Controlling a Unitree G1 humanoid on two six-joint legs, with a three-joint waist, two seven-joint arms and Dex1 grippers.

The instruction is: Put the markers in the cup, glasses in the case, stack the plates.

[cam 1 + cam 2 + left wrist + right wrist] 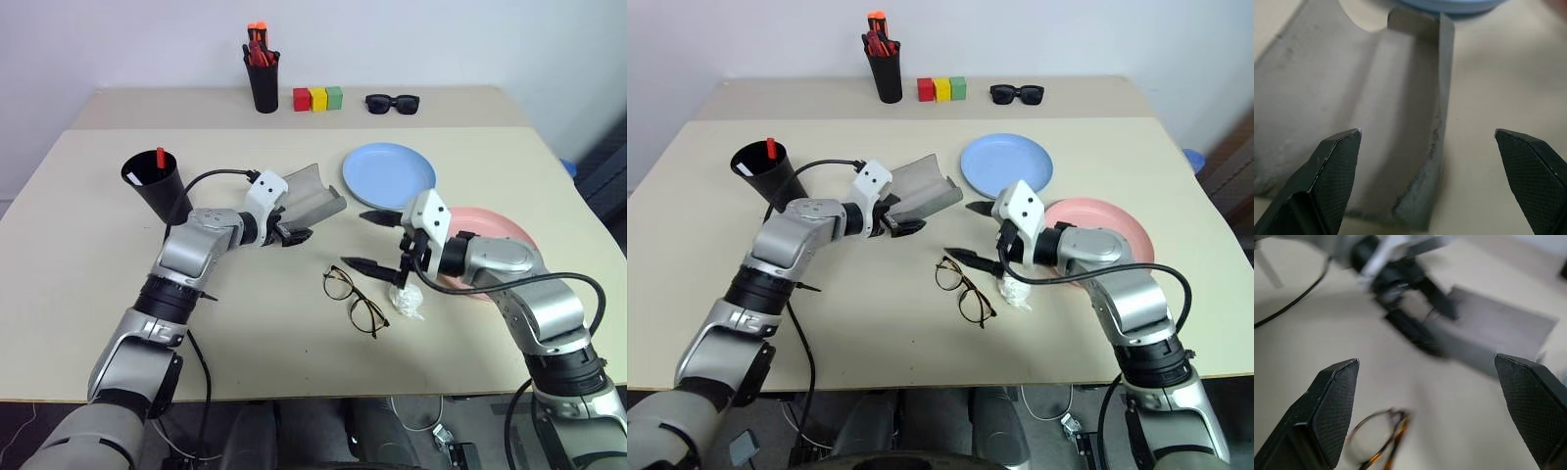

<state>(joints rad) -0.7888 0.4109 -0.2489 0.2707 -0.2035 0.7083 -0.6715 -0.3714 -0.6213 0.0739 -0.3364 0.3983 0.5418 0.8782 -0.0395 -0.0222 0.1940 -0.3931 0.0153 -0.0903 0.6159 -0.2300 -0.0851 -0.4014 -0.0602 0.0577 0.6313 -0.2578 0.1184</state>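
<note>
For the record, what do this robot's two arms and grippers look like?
Both arms are silver-grey metal segments with black joint rings. Each wrist carries a white housing with small dark dots, and a black cable loops along each forearm. The left gripper and right gripper each have two black pointed fingers; their fingertips show a fine cross-hatched texture on the inner faces.

Two round shallow plates lie on the table: one light blue plate [388, 172] and one salmon pink plate [500, 235]. One wide black tapered plastic cup [157, 183] holds one visible red-ended marker [160, 157]. One grey trough-shaped hard spectacle case [312, 199] is there, with one pair of thin tortoiseshell-framed eyeglasses [354, 301] and one pair of chunky black sunglasses [393, 103]. One straight black pen holder [262, 84] carries one bunch of orange-red pens [258, 44]. Three small blocks sit in a row: one red block [301, 99], one yellow block [317, 98], one green block [334, 97]. One crumpled white scrap [407, 302] lies by the eyeglasses.
</note>
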